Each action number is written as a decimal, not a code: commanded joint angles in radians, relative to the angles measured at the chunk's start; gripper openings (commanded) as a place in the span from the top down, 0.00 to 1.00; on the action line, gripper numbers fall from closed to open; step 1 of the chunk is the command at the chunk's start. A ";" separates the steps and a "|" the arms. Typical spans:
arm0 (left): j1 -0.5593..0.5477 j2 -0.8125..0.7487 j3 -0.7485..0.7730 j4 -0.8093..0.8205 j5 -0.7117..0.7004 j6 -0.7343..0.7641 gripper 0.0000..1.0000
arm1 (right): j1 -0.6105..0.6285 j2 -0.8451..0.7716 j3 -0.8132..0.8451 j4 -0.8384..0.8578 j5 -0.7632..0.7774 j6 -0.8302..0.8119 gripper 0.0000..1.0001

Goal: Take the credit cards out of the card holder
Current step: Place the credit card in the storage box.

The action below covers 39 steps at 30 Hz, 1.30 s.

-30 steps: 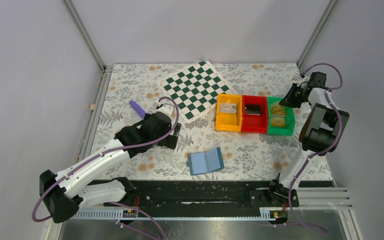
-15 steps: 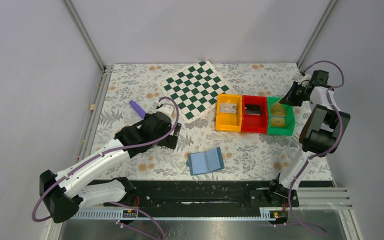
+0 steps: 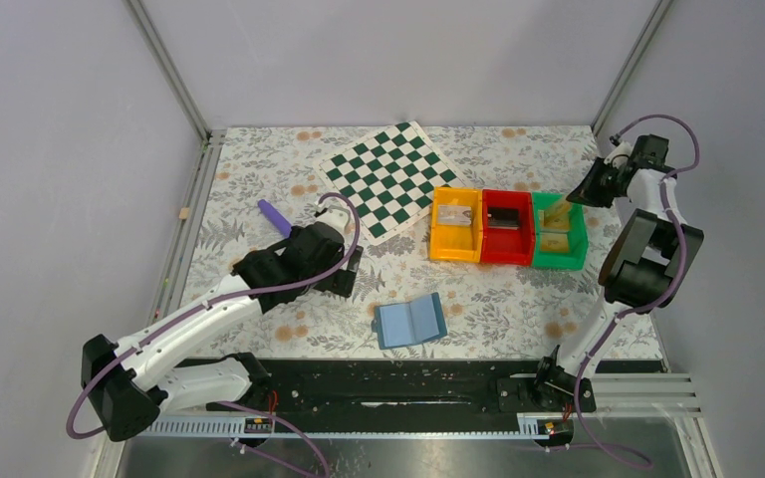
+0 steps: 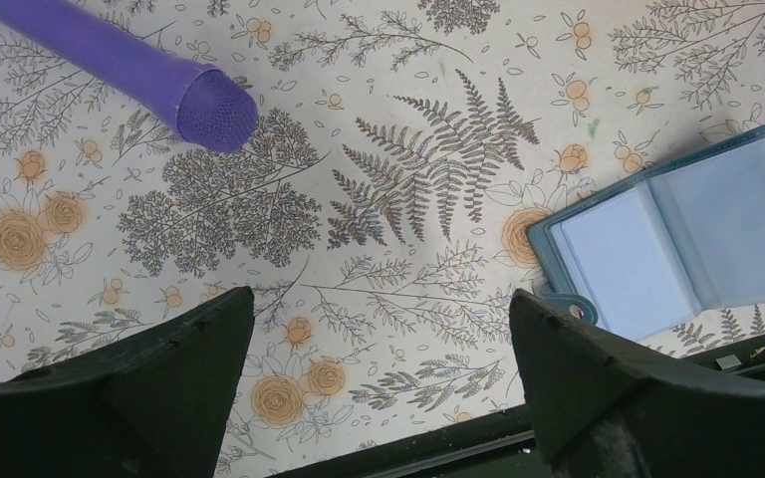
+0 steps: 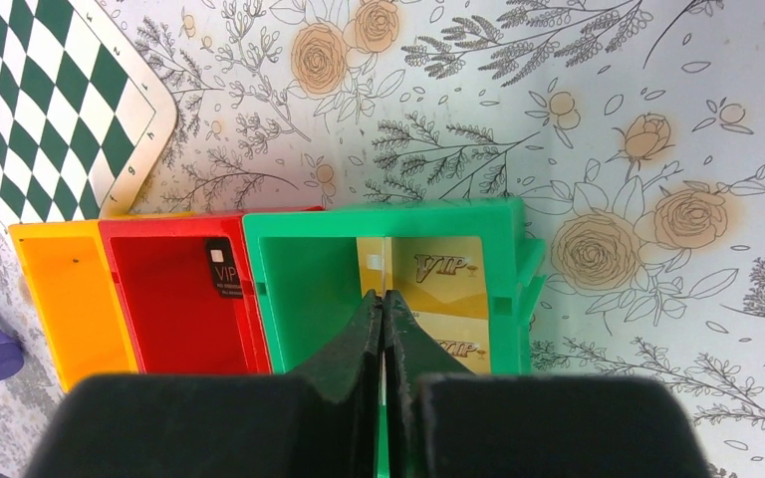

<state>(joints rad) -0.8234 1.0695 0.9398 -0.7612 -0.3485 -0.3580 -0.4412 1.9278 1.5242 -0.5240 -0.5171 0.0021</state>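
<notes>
Right gripper [image 5: 383,297] is seen with its fingers pressed together, poised over the green bin [image 5: 289,224]. One gold credit card is pinched upright between the fingertips; the others lie inside that bin. Left gripper [image 4: 379,299] is held wide apart over the flowered table [image 4: 408,119]. The blue card holder [image 4: 672,244] lies opened flat near one fingertip, ungripped.

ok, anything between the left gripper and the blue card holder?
Nothing visible. The left gripper hangs open over the floral table; the card holder lies opened flat beside one finger, only bare table between them. The purple tube lies on the opposite side, out of the path.
</notes>
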 commanded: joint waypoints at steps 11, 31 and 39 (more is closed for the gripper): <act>0.003 0.014 0.005 0.036 0.005 0.013 0.01 | -0.011 0.031 0.048 -0.016 0.003 -0.025 0.95; 0.003 0.003 0.004 0.036 0.011 0.010 0.01 | -0.016 0.019 0.076 -0.018 0.064 0.039 0.75; 0.004 -0.015 -0.002 0.035 0.014 0.008 0.01 | -0.016 0.000 0.078 -0.016 0.074 0.080 0.73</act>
<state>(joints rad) -0.8234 1.0866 0.9398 -0.7609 -0.3443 -0.3576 -0.4530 1.9594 1.5570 -0.5335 -0.4557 0.0509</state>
